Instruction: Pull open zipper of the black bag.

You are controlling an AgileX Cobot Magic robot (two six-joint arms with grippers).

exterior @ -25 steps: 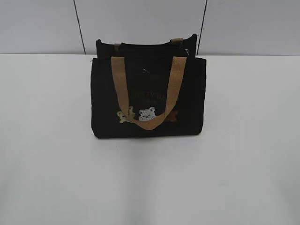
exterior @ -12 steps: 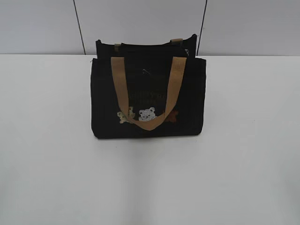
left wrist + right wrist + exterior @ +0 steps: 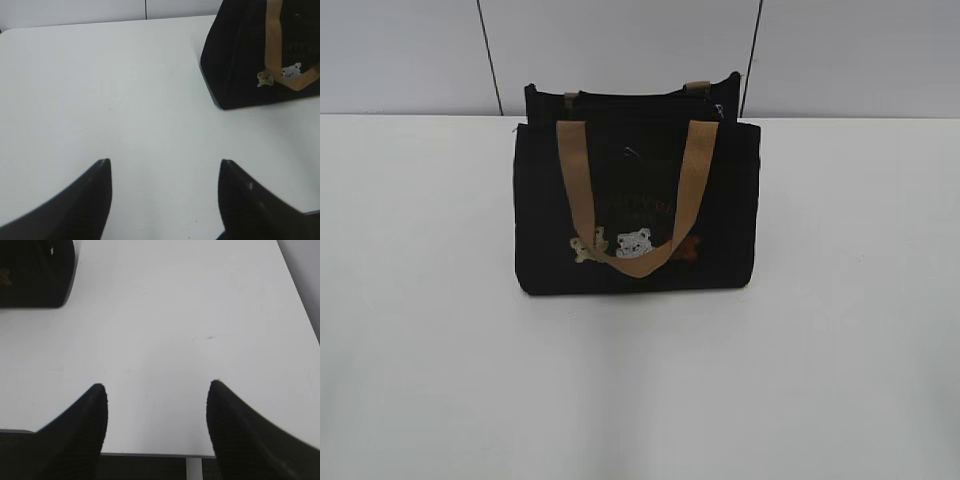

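The black bag [image 3: 636, 205] stands upright on the white surface [image 3: 840, 330], its tan handle [image 3: 578, 185] draped over the front – the zipper along its top edge is too dark to make out. Left hand [image 3: 165, 167] and right hand [image 3: 157, 390] (both spread apart, empty) hover well short of the bag.

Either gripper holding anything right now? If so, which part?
Nothing held. Left gripper and right gripper both stand open over bare white table, apart from the small black fabric bag.
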